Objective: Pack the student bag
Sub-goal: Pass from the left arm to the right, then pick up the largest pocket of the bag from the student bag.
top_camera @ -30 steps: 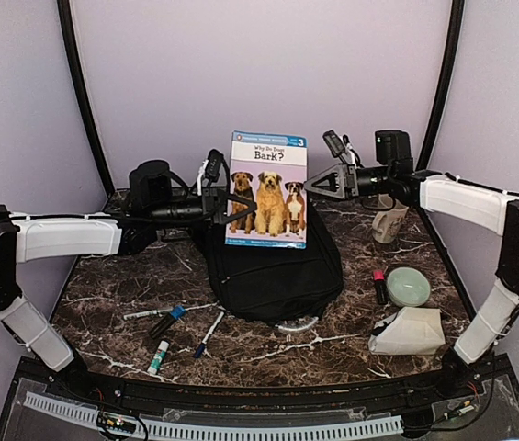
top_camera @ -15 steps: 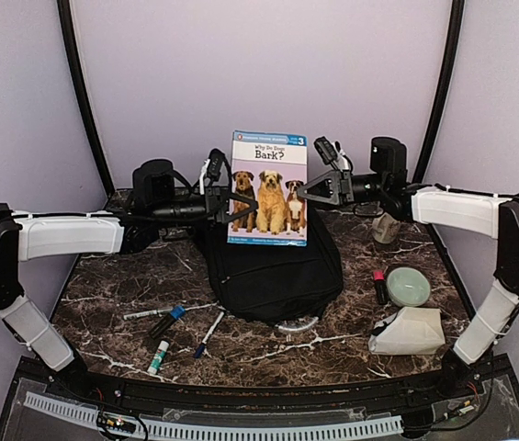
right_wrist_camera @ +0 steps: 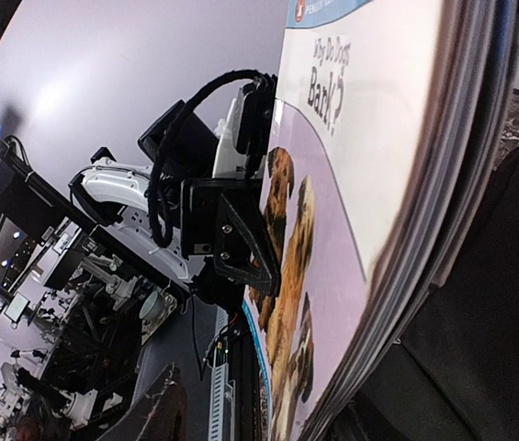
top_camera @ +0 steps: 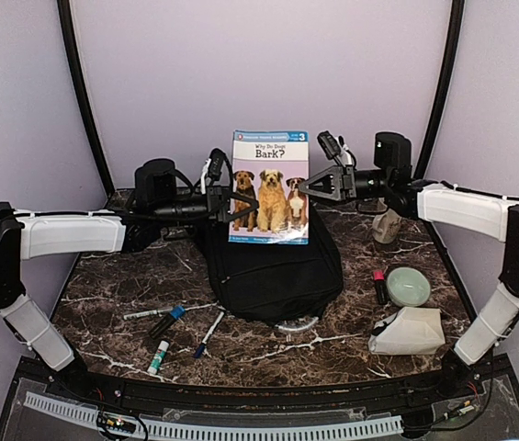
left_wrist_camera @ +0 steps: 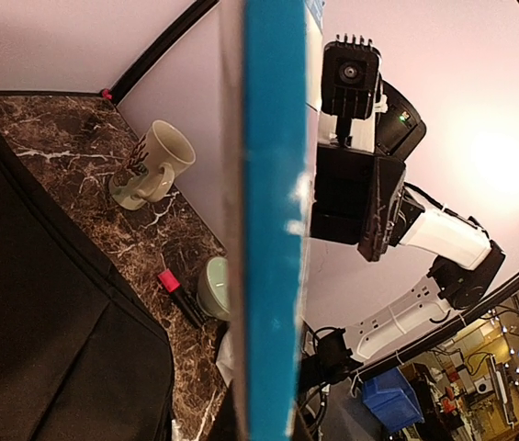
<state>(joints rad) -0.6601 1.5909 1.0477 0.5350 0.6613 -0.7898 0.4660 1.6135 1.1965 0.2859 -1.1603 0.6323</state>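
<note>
The large black soft fabric backpack (top_camera: 273, 276) is lying limp mid-way along the dark marble table (top_camera: 103, 285), probably light and floppy, best pinched at a zip seam. Above it, the left claw (top_camera: 229, 197) is clamping a thin dog-cover paperback (top_camera: 269, 188); whether the right claw (top_camera: 305, 186) is gripping cannot be told.

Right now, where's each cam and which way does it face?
Top external: above, behind, facing down; left arm, right arm, left gripper, right gripper at the book, student bag below.
Left wrist: faces along the book's edge to the right gripper; own fingertips at the bottom edge.
Right wrist: faces across the book's cover to the left gripper; own fingertips at the bottom edge.
Shared: all see the book.
</note>
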